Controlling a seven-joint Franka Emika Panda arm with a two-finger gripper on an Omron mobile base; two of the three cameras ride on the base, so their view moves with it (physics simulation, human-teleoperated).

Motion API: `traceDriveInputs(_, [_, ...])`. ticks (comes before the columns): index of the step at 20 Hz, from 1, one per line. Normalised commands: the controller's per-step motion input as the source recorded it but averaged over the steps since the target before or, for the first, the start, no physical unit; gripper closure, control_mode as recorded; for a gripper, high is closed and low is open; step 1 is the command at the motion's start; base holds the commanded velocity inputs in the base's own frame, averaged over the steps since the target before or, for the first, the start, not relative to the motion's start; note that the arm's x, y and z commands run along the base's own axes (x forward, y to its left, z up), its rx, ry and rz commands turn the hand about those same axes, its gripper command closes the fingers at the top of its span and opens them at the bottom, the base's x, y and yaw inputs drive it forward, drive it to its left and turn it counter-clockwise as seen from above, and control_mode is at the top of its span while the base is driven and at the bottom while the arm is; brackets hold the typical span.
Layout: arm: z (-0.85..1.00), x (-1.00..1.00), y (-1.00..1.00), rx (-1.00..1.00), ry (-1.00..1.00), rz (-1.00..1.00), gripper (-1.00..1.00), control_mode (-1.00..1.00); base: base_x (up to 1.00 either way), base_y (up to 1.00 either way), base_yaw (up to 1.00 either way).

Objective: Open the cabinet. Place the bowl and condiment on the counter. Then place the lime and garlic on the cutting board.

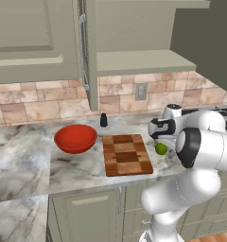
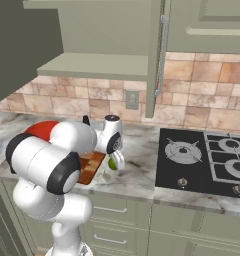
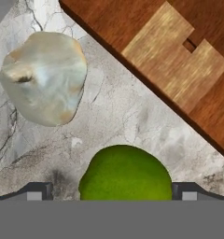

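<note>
My claw (image 3: 125, 196) hangs straight down over the lime (image 3: 125, 173) with its fingertips (image 3: 34, 192) spread wide, one on either side of the fruit and neither touching it. The lime sits on the marble counter (image 1: 21, 156) just off the right edge of the chequered cutting board (image 1: 126, 154), whose long axis runs from the counter's front toward the backsplash. The garlic (image 3: 44, 77) lies on its side just beside the lime, also off the board, while the red bowl (image 1: 75, 137) stands left of the board and the black condiment bottle (image 1: 103, 119) upright behind it.
</note>
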Motion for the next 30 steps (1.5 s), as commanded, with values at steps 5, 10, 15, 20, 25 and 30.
traceDriveInputs(5, [-0.2,-0.03,0.12,0.0,-0.01,0.0,-1.0,-1.0,0.0,0.0,0.0])
traceDriveInputs(10, [-0.25,0.02,0.1,0.0,-0.02,0.0,1.0,-1.0,0.0,0.0,0.0])
traceDriveInputs(15, [-0.07,0.08,0.0,0.0,-0.02,0.0,1.0,-1.0,0.0,0.0,0.0])
traceDriveInputs(20, [0.04,-0.01,0.0,0.0,0.0,0.0,1.0,-1.0,0.0,0.0,0.0])
traceDriveInputs(25, [0.19,-0.12,0.0,0.0,0.0,0.0,1.0,-1.0,0.0,0.0,0.0])
traceDriveInputs(30, [0.27,-0.14,0.02,0.0,0.0,0.0,1.0,-1.0,0.0,0.0,0.0])
